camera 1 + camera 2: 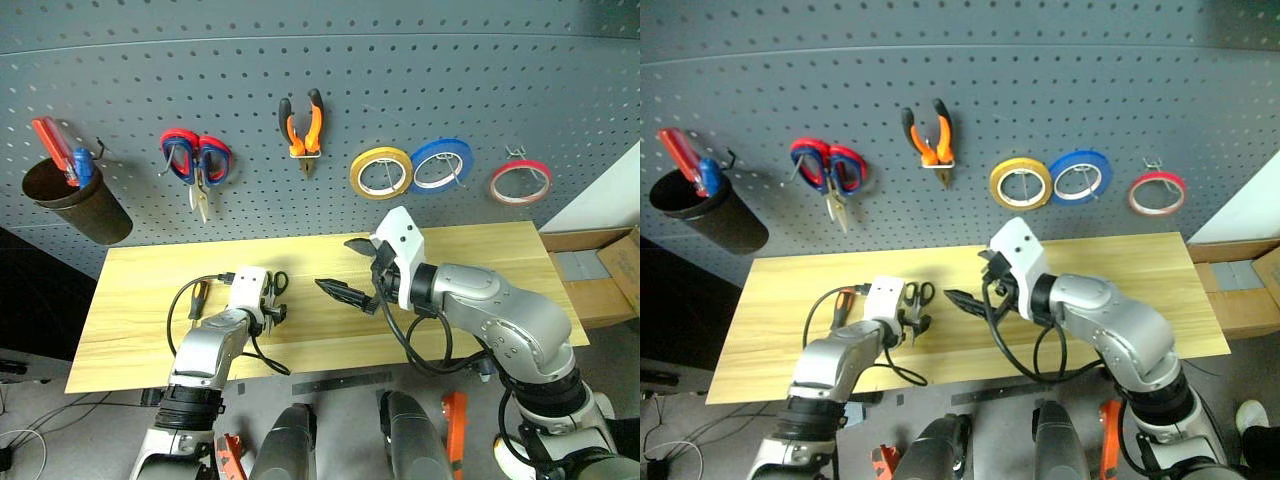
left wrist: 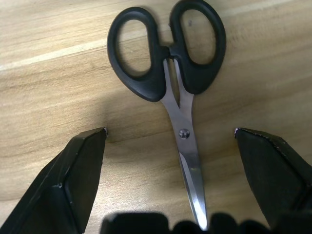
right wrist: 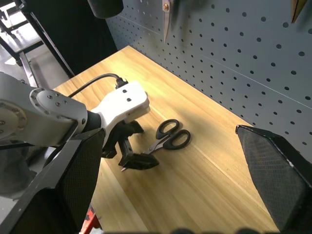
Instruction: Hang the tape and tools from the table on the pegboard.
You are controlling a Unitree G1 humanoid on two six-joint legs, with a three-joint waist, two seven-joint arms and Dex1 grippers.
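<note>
Scissors: the black-handled scissors (image 2: 170, 92) are laid flat on the table (image 1: 480, 260), blades between the spread jaws of the left gripper (image 2: 170, 134), handles beyond the fingertips.
Right gripper (image 1: 352, 270): held above the wood, jaws apart, nothing clamped.
Pegboard (image 1: 400, 80): the pliers (image 1: 303, 125) and red tape (image 1: 520, 182) are hung behind.

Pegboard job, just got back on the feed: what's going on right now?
The left gripper is open over the black-handled scissors on the table, blades between its fingers, nothing gripped yet. The right gripper is open and empty above mid-table. The pliers and red tape hang on the pegboard. The screwdriver lies on the table beside the left arm.
</note>
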